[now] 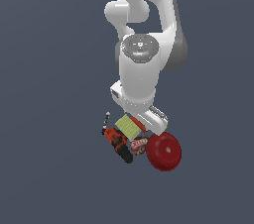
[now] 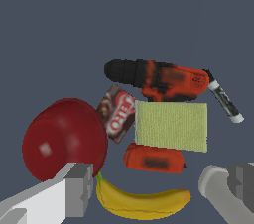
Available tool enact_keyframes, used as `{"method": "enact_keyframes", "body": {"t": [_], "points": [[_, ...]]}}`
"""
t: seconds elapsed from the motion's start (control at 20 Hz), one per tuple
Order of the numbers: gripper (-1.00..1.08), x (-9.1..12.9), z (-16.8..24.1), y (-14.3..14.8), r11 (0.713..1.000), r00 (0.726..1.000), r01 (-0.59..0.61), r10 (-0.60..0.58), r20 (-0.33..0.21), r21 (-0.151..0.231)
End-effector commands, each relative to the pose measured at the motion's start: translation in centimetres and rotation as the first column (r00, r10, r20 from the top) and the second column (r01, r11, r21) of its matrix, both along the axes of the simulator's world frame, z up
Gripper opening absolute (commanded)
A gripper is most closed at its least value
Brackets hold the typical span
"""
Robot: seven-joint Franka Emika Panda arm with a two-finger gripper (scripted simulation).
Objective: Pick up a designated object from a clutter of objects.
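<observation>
Your claw (image 2: 156,188) hangs wide open and empty above the heap, holding nothing. The small red can (image 2: 117,113) lies ahead of the claw and off toward its red-bowl-side finger, wedged between the red bowl (image 2: 64,139) and the yellow-green block (image 2: 171,125), just under the drill (image 2: 158,80). Centre over the can first, then turn the fingers to span its short width, and descend without nudging the bowl or the banana (image 2: 141,202).
</observation>
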State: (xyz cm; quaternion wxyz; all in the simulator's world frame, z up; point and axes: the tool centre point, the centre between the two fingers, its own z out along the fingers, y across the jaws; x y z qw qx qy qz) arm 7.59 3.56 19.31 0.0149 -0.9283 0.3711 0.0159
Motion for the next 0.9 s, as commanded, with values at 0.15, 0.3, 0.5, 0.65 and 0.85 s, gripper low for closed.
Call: {"method": "enact_keyframes", "body": {"t": [0.15,0.3,0.5,0.65,0.85], "points": [[1.00,1.1,-3.0,0.7,0.988,0.988,0.151,-0.151,-0.003,-0.004],[1.00,1.7,-4.7,1.1,0.973,0.973,0.231,-0.231,-0.004,-0.009],[1.00,2.3,-6.9,1.6,0.942,0.942,0.335,-0.335,-0.002,-0.017],[1.00,2.7,-8.5,1.9,0.914,0.914,0.405,-0.405,0.001,-0.023],[1.00,3.1,-10.2,2.2,0.878,0.878,0.479,-0.479,0.007,-0.030]]}}
